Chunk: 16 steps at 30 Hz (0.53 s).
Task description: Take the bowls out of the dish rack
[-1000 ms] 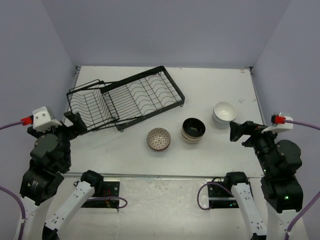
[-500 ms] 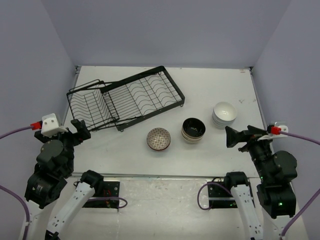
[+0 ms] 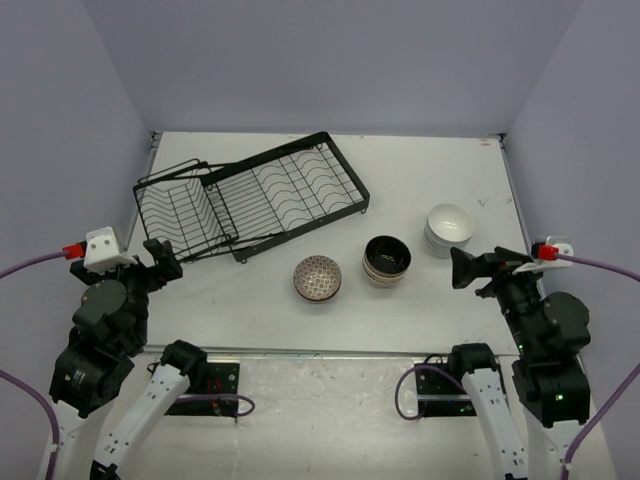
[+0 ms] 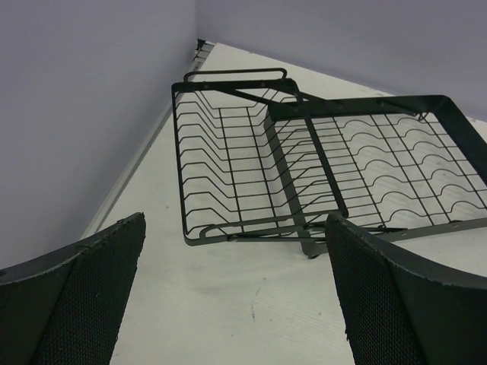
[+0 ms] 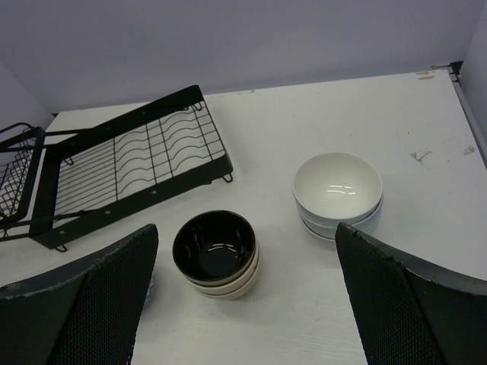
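Observation:
The black wire dish rack lies on the table at the back left with no bowl in it; it also shows in the left wrist view and the right wrist view. Three stacks of bowls stand on the table: white ones, tan ones with dark insides, and a red-speckled one on top. My left gripper is open and empty near the rack's front left corner. My right gripper is open and empty, right of the bowls.
The white table is walled by lilac panels at the back and both sides. Its near edge runs just in front of the bowls, with the arm bases below it.
Both arms have barely moved. The bowls and rack have not moved.

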Available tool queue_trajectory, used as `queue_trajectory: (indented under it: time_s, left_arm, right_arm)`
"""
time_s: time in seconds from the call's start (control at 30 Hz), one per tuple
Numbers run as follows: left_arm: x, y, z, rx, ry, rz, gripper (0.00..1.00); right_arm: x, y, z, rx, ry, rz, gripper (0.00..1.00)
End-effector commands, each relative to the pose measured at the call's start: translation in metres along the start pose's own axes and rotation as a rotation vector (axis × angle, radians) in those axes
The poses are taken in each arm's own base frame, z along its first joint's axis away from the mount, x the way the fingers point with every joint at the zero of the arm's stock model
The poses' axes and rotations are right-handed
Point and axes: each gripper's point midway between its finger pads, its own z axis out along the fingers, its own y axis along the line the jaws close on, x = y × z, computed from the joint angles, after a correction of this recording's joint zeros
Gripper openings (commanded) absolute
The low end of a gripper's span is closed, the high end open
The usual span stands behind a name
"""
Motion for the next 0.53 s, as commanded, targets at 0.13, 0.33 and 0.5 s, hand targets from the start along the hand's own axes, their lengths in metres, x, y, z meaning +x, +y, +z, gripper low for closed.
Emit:
queue_trajectory:
  time_s: [0.13, 0.33, 0.5]
  left_arm:
    - [-0.008, -0.003, 0.001, 0.014, -0.026, 0.010, 1.00]
    - [-0.005, -0.004, 0.003, 0.017, -0.026, 0.010, 1.00]
    - [-0.005, -0.008, 0.003, 0.038, -0.029, 0.011, 1.00]
  right_arm:
    - [-0.002, -0.004, 0.006, 0.017, -0.005, -0.021, 0.99]
    - [0.000, -0.004, 0.011, 0.021, 0.006, -0.011, 0.99]
    - [0.000, -0.002, 0.013, 0.014, 0.022, -0.004, 0.99]
